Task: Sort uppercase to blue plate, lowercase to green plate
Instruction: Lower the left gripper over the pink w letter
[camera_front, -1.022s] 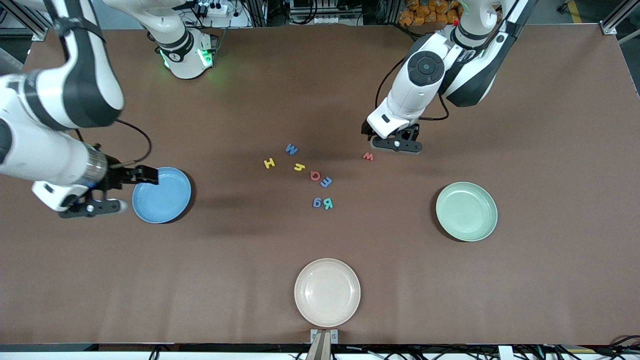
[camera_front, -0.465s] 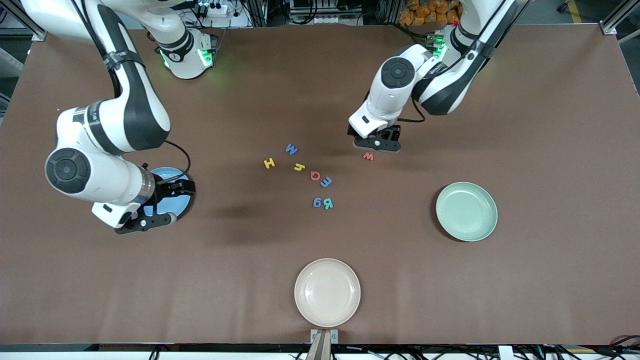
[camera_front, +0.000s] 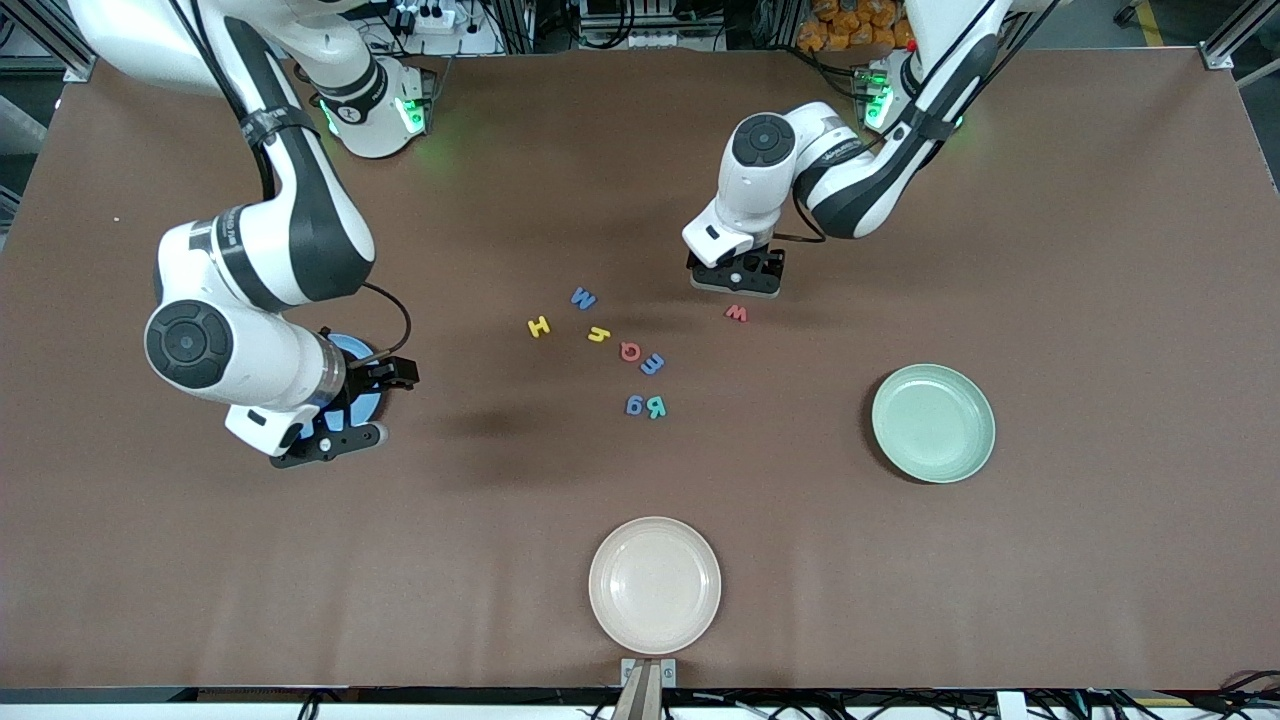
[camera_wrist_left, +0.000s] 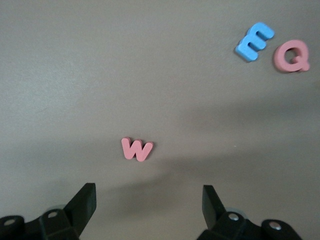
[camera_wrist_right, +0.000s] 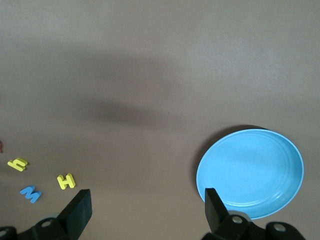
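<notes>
Closing on the red w: left gripper hovering at its 12 o'clock, fingers apart. Next: lowering, pinching. Right gripper spread over blue plate; green plate bare.

Eight small foam letters, uppercase and lowercase mixed, lay flat mid-counter between the blue plate and green plate, both bare.
</notes>
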